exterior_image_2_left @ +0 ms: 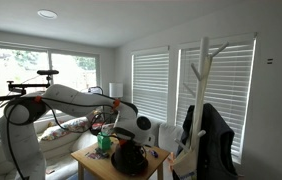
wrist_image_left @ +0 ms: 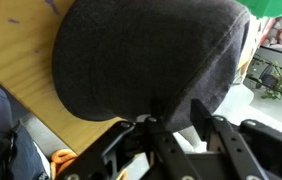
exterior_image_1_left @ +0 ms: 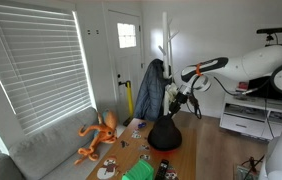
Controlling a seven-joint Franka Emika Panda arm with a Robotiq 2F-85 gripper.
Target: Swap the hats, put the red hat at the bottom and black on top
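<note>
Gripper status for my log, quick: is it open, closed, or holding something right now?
Gripper: partly open over the black hat, not holding it.

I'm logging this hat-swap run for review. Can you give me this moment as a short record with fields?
setting: living room, wooden table, white coat rack
black hat: on the table, directly under the arm
gripper: jaws partly open over the black hat, per the wrist view
red hat: not made out in any view
other items: orange plush toy on the couch, dark jacket on the rack
task stage: black hat not gripped, swap not done
</note>
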